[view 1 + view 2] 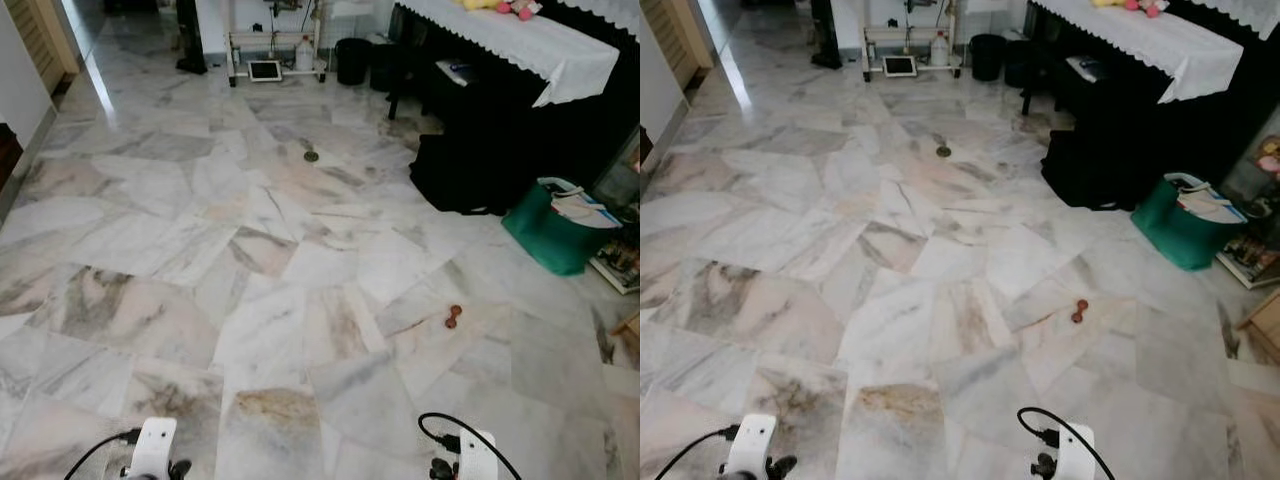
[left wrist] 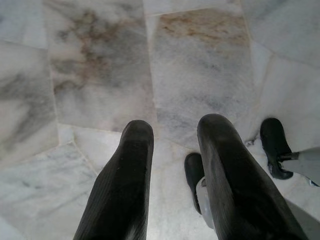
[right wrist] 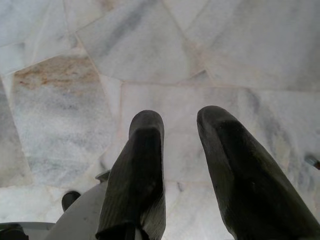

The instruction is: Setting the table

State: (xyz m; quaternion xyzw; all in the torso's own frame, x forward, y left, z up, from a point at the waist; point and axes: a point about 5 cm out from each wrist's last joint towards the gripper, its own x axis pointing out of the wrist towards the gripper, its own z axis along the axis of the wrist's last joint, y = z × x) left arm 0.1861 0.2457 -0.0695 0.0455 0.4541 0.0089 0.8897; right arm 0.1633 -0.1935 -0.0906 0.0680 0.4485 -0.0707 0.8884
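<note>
Floor: one green bag, one small red object.

White wrist housings, looped black cable on each. Left gripper, right gripper: long, rounded, matte black ribbed jaws.

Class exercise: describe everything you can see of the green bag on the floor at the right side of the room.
The green bag is a soft, open-topped tote, apparently of fabric or plastic, standing upright on the marble floor. Its mouth gapes open, with white papers or books sticking out of the top. It sits at the room's right side, just beside a black bag, near a dark piece of furniture draped with a white lace-edged cloth. No pincer is near it.
</note>
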